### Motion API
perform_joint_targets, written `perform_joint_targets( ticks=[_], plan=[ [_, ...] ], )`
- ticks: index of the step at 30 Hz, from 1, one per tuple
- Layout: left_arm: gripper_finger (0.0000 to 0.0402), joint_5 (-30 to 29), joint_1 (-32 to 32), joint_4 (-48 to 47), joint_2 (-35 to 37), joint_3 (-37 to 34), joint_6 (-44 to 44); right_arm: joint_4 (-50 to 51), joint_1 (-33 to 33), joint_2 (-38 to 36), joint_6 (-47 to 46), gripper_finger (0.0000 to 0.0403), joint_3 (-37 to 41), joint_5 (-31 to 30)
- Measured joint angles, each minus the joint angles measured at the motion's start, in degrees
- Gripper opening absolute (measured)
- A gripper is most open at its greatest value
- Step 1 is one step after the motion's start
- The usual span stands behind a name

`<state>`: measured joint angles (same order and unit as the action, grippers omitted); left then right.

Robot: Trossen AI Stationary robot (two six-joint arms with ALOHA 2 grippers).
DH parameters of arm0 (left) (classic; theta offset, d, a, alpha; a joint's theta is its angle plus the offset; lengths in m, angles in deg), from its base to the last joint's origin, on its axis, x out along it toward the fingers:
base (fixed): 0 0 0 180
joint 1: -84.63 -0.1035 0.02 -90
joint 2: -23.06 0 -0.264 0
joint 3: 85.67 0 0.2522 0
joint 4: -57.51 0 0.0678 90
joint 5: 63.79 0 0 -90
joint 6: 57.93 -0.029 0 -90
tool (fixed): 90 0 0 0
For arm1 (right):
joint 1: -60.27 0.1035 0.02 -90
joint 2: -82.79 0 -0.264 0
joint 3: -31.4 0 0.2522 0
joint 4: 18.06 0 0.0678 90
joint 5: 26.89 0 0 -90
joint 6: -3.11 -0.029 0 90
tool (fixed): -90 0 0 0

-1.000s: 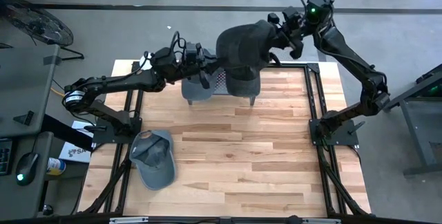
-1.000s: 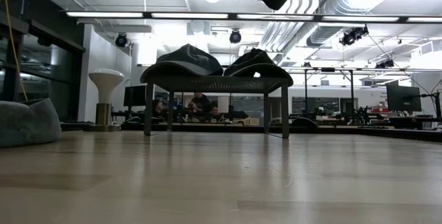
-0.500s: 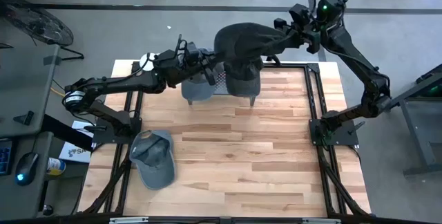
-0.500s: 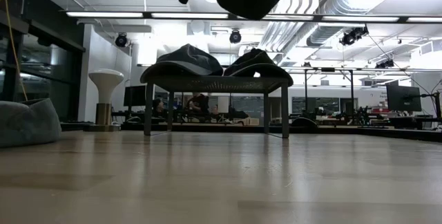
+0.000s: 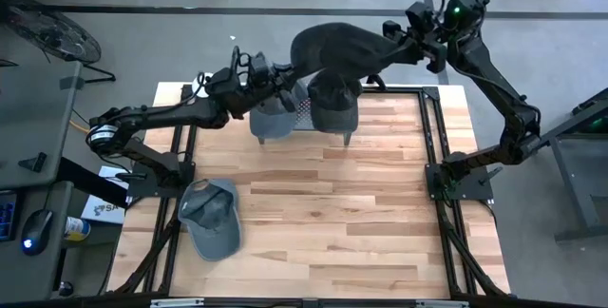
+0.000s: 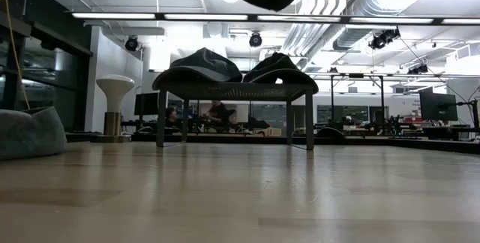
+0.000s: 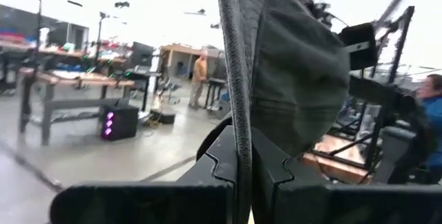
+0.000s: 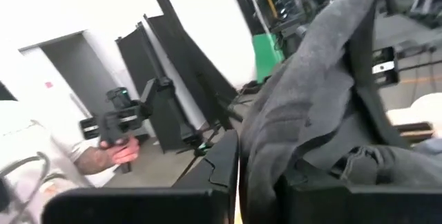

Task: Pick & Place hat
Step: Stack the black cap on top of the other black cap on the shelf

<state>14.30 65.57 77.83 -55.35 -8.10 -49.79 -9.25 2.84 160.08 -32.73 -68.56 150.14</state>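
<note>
Since the earlier frame the dark hat [image 5: 337, 47] has stretched out flatter and wider between the arms. It hangs above the small rack [image 5: 306, 118] at the table's [image 5: 380, 213] far edge. The left end effector [image 5: 283, 87] and right end effector [image 5: 410, 47] each pinch its fabric.

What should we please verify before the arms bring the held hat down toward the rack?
1. Left gripper shut on the dark hat: ok.
2. Right gripper pinching the hat's other side: ok.
3. Hat hangs clear above the rack: ok.
4. Free space on the rack, which already carries two hats: cannot tell.
5. Grey cap on the wooden table lies away from the rack: ok.
</note>
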Motion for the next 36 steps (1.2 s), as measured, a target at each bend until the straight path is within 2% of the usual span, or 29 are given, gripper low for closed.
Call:
perform_joint_targets(
  ticks=[6,11,15,20,25,30,36],
  plan=[
    [0.0006,1.75,-0.13,0.20,0.02,0.68,0.05,-5.03,-2.16,-0.06,3.30,0.0038,-0.02,-5.61],
    [0.0006,2.46,-0.23,1.01,0.15,0.75,1.01,-7.95,-5.64,-0.10,3.31,0.0063,-0.02,-7.30],
    [0.0006,3.54,-0.23,0.91,0.15,0.75,1.42,-7.84,-7.72,-0.10,5.94,0.0101,-0.02,-8.14],
    [0.0006,3.63,-0.19,0.83,0.15,0.77,1.53,-7.85,-11.71,-0.10,10.21,0.0161,-0.02,-12.14],
    [0.0006,1.57,-0.17,0.94,0.15,0.77,1.50,-7.78,-15.10,-0.06,12.29,0.0208,-0.02,-13.77],
    [0.0006,0.67,-0.17,2.33,0.15,0.77,1.20,-5.05,-15.33,-0.06,15.53,0.0222,-0.02,-11.85],
    [0.0006,-1.91,-0.14,2.34,0.13,0.77,0.12,3.44,-11.51,0.07,22.70,0.0223,-0.02,-15.06]
  ],
)
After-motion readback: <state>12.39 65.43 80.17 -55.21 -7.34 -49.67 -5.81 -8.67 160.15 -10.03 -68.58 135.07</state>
